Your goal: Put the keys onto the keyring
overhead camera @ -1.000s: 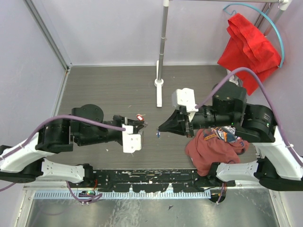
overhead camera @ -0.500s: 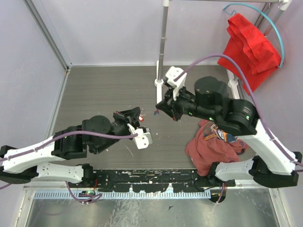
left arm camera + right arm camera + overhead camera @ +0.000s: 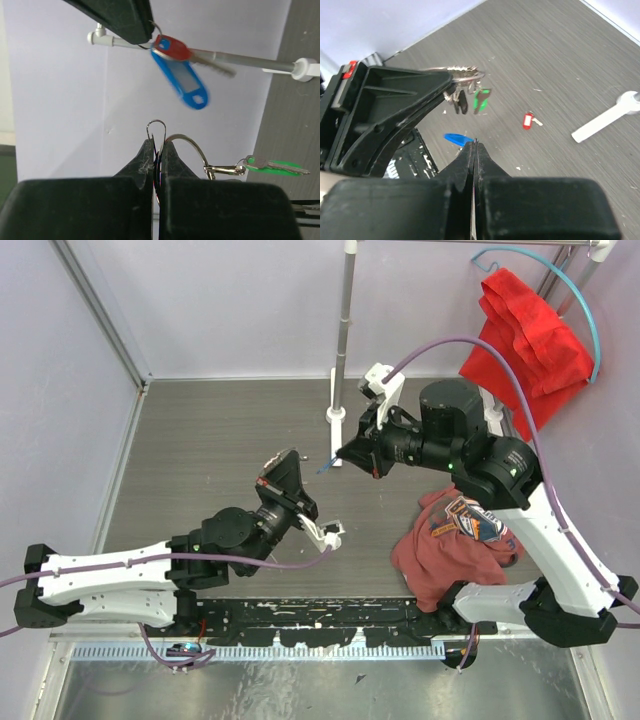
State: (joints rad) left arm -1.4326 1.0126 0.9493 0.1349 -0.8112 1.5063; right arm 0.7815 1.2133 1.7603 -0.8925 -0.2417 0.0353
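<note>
Nearest the bases, the left gripper point(image 3: 157, 144) is clenched on the wire of the keyring point(image 3: 462, 74). A green key point(image 3: 274, 166) and a black key point(image 3: 461, 103) already hang under this ring. One second ago this gripper was high over the table point(image 3: 560, 55), level with the other. Now the left arm has stretched forward and turned upward, so the ring is held up in the air.

A little farther, the right gripper point(image 3: 474, 146) has sunk a little and moved toward the far white pole point(image 3: 345, 330). Its fingers are pressed together on a small ring point(image 3: 156, 30) that carries a red-headed key point(image 3: 172, 47) and a blue tag point(image 3: 181, 82). These hang just beside the keyring, not touching it.

So I judge that both arms have moved for threading, and that the next move must bring the small ring onto the wire. Whether the wire has an open end there, I cannot tell, since it is too thin in these views.

Beyond, one red-tagged key point(image 3: 527, 120) lies alone on the table, not yet picked up.
</note>
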